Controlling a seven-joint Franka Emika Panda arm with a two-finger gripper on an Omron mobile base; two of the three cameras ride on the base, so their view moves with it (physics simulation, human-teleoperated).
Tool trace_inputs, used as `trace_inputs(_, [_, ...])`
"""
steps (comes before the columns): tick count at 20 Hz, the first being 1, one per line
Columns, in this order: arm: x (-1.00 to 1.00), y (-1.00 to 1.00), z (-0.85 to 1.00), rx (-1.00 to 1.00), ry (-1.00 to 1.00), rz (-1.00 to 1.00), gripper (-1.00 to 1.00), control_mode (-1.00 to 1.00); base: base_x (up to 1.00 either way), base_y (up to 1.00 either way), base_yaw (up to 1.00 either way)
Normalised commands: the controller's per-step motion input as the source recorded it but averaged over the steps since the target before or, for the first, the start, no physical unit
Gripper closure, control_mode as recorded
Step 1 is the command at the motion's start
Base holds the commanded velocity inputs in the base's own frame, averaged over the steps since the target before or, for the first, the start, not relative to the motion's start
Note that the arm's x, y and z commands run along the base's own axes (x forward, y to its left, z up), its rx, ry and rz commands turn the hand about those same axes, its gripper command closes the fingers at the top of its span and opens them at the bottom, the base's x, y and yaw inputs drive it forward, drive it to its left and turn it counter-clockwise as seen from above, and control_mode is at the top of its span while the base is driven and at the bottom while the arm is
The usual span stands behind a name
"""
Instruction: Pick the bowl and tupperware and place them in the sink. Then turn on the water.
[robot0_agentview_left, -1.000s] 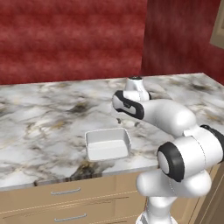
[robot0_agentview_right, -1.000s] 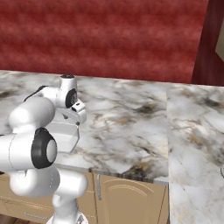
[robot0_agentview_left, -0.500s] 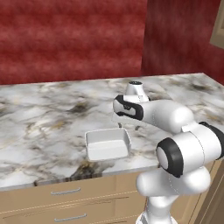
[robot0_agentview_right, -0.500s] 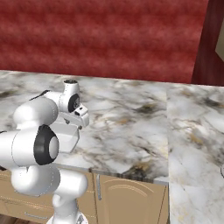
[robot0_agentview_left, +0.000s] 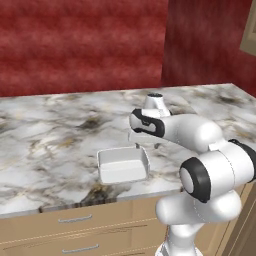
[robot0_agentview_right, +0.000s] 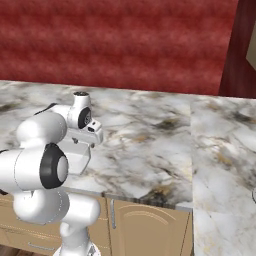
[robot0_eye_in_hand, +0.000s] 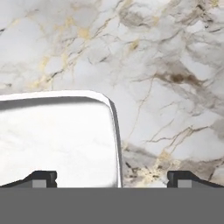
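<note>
The tupperware (robot0_agentview_left: 123, 165) is a white, lidless rectangular container lying on the marble counter near its front edge; it also shows in the right base view (robot0_agentview_right: 75, 159), partly behind my arm. My gripper (robot0_agentview_left: 147, 145) hangs open just above its far right corner. In the hand view the tupperware (robot0_eye_in_hand: 57, 140) lies at the lower left. The gripper (robot0_eye_in_hand: 111, 179) straddles its side wall, with one fingertip (robot0_eye_in_hand: 41, 178) over the inside and the other over bare counter. Nothing is held. The bowl, the sink and the water are out of view.
The marble counter (robot0_agentview_left: 45, 135) runs along a red wall and turns a corner toward the near right (robot0_agentview_right: 225, 165). Wooden drawers (robot0_agentview_left: 75, 220) and a cabinet door (robot0_agentview_right: 145, 225) sit below its front edge. A light wooden cabinet edge (robot0_agentview_left: 249, 30) shows at the upper right.
The hand has come down toward the tupperware's far right corner, and the arm has shifted a little. The jaws have stayed open. The tupperware has not moved.
</note>
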Motion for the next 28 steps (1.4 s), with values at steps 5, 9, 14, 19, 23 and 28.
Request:
trace_inputs(5, [-0.04,-0.12,-0.16,0.0,0.0,0.14,-1.0,-1.0,0.0,0.0,0.0])
trace_inputs(9, [0.0,-0.07,-0.2,0.0,0.0,0.1,-1.0,-1.0,0.0,0.0,0.0])
trace_inputs(14, [0.0,0.02,-0.17,0.0,0.0,0.05,-1.0,-1.0,0.0,0.0,0.0])
trace_inputs(19, [-0.04,0.12,-0.23,0.0,0.0,0.01,-1.0,-1.0,0.0,0.0,0.0])
trace_inputs(23, [-0.01,0.0,-0.28,0.0,0.0,0.0,-1.0,-1.0,0.0,0.0,0.0])
trace_inputs(28, [-0.03,0.0,-0.23,0.0,0.0,0.0,-1.0,-1.0,0.0,0.0,0.0])
